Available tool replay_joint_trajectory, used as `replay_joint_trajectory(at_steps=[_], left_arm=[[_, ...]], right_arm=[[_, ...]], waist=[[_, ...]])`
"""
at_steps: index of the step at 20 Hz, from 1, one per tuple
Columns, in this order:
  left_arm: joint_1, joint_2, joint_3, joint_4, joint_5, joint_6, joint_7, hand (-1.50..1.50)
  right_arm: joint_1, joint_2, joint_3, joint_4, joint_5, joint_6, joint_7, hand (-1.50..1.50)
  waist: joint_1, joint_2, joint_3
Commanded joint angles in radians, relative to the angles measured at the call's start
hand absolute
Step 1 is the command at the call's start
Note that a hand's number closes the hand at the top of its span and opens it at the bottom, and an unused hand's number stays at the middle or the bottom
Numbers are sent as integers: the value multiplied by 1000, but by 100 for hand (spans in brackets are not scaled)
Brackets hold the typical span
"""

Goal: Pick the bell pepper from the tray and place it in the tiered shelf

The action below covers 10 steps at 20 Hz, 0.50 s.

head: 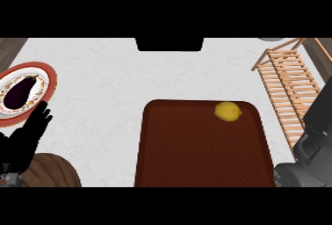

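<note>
White marbled counter top (110, 88) fills most of the head view, with a dark wooden strip along its upper left corner.

Left hand (29, 134): shows at the left edge, black, fingers straight and pointing up the view. It holds nothing. The fingertips lie just below the rim of the plate (40, 70); contact with the plate cannot be determined.

Right hand: not identifiable. Only a grey forearm (318, 145) enters at the lower right, covering part of the shelf. The state of its fingers cannot be told.

Item count and positions:
- 1 yellow bell pepper (228, 111), resting on the tray near its far right corner, apart from both arms.
- 1 dark red-brown tray (194, 154), rectangular with rounded corners, lying centre-right on the counter and running to the lower edge of the view.
- 1 tiered shelf (288, 83) of light wooden slats, at the right, just beside the tray's right side and tilted across the view.
- 1 round plate with a red rim and patterned border, at the left edge, carrying 1 dark purple item (19, 93).
- 1 round brown wooden object (55, 171) at the lower left, partly overlapped by the left hand.
- 1 black block (170, 44) at the top centre edge.
</note>
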Motion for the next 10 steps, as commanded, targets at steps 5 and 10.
replay_joint_trajectory(at_steps=[5, 10], left_arm=[[18, -12, -4, -13, -10, -19, -3, 0], [4, -16, 8, -67, -11, -8, 63, 0]], right_arm=[[121, -13, -80, -55, -29, -54, 110, -150], [184, -15, -51, -101, -77, -61, 73, -150]], waist=[[2, 1, -1], [4, 1, 0]])
